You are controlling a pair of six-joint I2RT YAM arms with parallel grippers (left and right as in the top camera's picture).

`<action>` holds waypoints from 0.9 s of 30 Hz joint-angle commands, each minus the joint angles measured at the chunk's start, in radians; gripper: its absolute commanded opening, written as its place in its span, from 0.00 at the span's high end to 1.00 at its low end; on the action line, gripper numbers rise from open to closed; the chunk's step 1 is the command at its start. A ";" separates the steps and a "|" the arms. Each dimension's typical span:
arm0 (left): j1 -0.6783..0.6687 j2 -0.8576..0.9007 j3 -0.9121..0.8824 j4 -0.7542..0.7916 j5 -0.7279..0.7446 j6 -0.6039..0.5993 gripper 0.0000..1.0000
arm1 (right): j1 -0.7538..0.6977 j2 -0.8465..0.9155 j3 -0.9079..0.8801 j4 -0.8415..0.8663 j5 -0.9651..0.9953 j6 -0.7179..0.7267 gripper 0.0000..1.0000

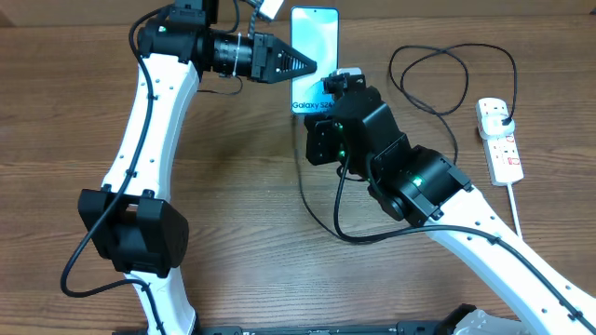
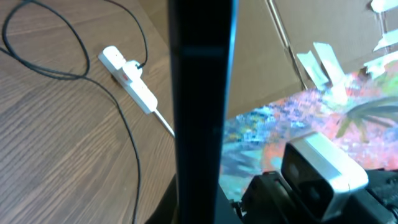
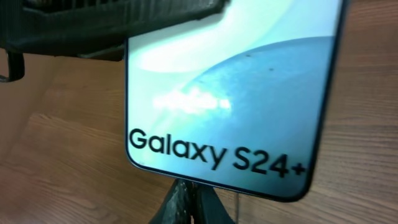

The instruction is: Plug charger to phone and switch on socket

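The phone (image 1: 314, 58) is clamped along one long edge by the left gripper (image 1: 307, 65), whose jaws are shut on it. Seen from that wrist, it stands edge-on straight ahead. The right gripper (image 3: 186, 200) is closed tight, and the short edge marked Galaxy S24 is met directly ahead of its tips, which are aimed along the phone's long axis. Whether the connector tip of the charger (image 1: 428, 48) is pinched there cannot be told. The right gripper is judged the nearer to that edge. The socket (image 1: 501, 140) is found well apart, off to its right.
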 commanded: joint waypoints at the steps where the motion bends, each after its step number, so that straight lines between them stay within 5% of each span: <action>1: -0.014 -0.004 0.009 -0.006 -0.023 0.019 0.96 | -0.006 -0.009 0.027 0.018 0.045 0.004 0.96; 11: 0.011 -0.004 0.009 -0.007 -0.393 -0.029 0.96 | -0.006 -0.009 0.027 -0.083 0.042 0.005 0.95; 20: 0.063 -0.004 0.009 -0.068 -0.669 -0.143 0.96 | -0.071 0.039 0.060 -0.194 -0.184 0.070 0.61; 27: 0.074 -0.004 0.009 -0.097 -0.712 -0.141 0.96 | -0.172 0.254 0.384 -0.503 -0.298 0.014 0.44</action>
